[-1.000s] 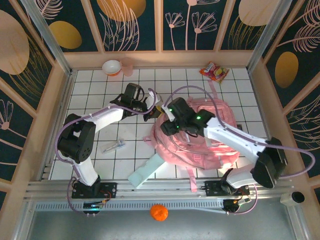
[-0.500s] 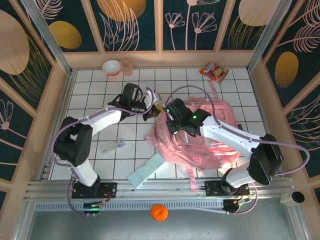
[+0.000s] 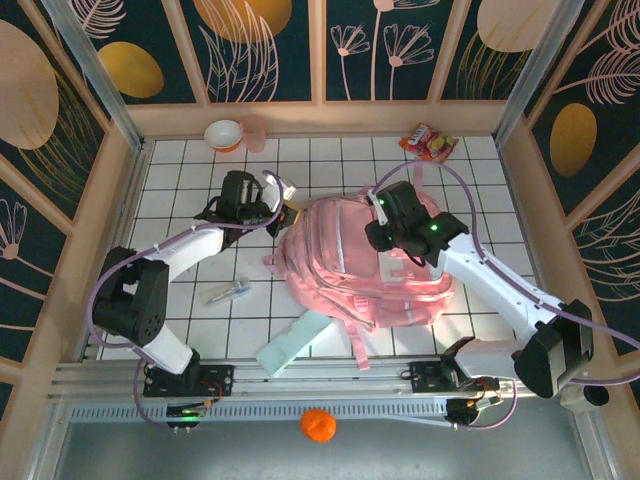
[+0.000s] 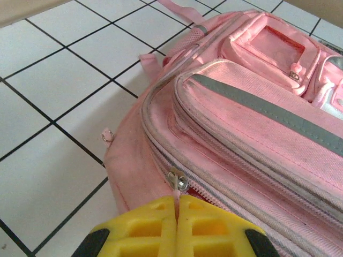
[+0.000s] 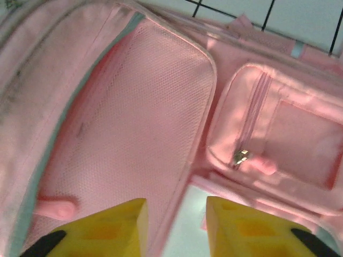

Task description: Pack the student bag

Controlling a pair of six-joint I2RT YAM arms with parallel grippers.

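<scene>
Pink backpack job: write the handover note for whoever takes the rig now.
Left hand: shut on the zip pull of the large soft pink fabric backpack.
Right hand: open, empty, over the bag's front pockets.
Backpack lies flat mid-table.
Done: zip pull gripped.
Left: pull the zip open, then probably load the pale flat box and the silvery pen-like item lying on the tiles beside the bag.

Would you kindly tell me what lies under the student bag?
Nothing can be seen under the student bag; a pale flat item lies beside it at its near-left edge, and anything underneath is covered.
</scene>
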